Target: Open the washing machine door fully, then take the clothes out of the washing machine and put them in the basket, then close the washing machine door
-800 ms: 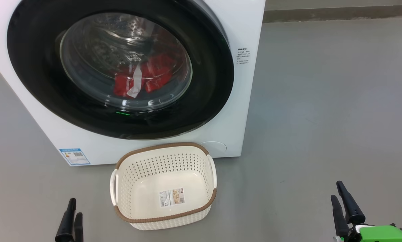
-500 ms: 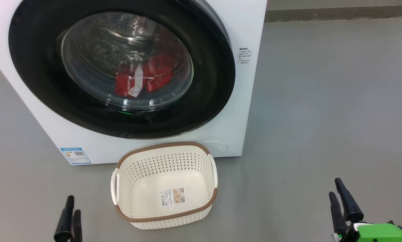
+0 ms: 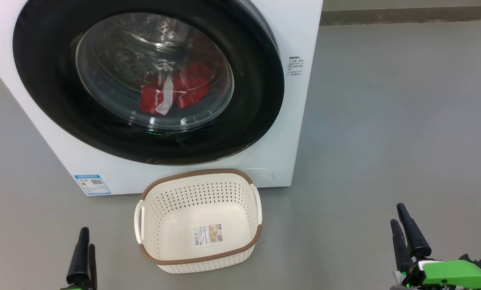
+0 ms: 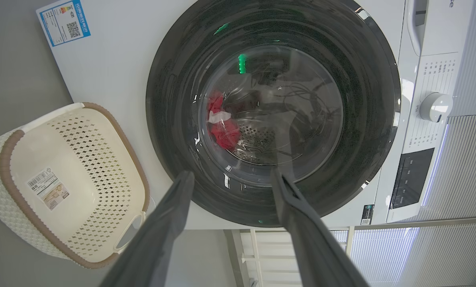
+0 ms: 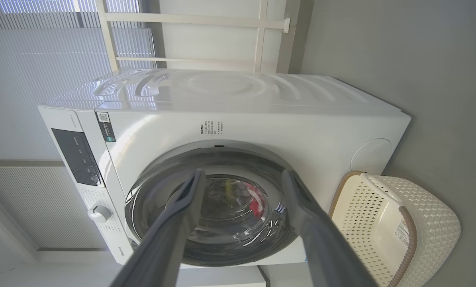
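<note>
Left gripper (image 3: 88,239) and right gripper (image 3: 397,214) are both released, fingers spread wide and gripping nothing. In the head view they sit low at the left and right, over the grey floor (image 3: 385,100), with the basket between them and well apart from each. In both wrist views the fingers point toward the door.

The washer (image 3: 300,121), a white box, stands on the floor at the upper left of the head view. Its door (image 3: 256,92), black-rimmed around a bulging glass bowl, lies shut against the front. The basket (image 3: 196,174) stands upright on the floor just in front of the washer, below the door. The clothes (image 3: 188,86), red with a white strip, lie in the drum behind the glass. A blue label (image 3: 92,184) marks the washer's lower left corner, and a paper label (image 3: 208,234) lies on the basket's bottom.
</note>
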Robot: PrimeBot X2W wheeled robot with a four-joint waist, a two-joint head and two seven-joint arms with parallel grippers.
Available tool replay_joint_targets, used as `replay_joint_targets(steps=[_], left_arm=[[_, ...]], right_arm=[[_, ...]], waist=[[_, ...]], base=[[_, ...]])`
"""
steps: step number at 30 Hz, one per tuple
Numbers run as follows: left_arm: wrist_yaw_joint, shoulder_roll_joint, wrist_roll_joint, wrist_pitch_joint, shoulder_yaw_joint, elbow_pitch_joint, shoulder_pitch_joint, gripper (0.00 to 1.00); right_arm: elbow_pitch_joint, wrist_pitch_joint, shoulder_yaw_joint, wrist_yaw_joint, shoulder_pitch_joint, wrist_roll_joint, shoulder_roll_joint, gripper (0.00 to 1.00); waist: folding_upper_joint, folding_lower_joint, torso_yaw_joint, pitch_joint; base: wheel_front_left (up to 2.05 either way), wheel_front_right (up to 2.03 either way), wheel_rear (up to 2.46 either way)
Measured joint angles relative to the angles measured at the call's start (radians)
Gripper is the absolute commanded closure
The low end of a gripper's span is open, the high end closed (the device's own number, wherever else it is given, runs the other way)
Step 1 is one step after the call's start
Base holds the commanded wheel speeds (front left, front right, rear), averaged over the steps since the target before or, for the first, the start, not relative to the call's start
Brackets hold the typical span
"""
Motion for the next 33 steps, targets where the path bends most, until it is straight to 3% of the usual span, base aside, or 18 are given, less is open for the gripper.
replay_joint_targets(steps=[15,33], left_arm=[[0.000,0.014,0.175,-0.042,-0.033,-0.056,0.000,0.00],[0.000,0.016,0.562,-0.094,-0.040,-0.086,0.000,0.00]], right_arm=[[-0.027,-0.076,0.104,0.000,-0.027,-0.109,-0.064,0.00],[-0.036,-0.127,0.160,0.000,-0.056,-0.404,-0.089,0.00]], waist=[[0.0000,-0.0001,0.008,0.003],[0.0000,-0.0001,0.016,0.009]], base=[[0.00,0.00,0.00],[0.00,0.00,0.00]])
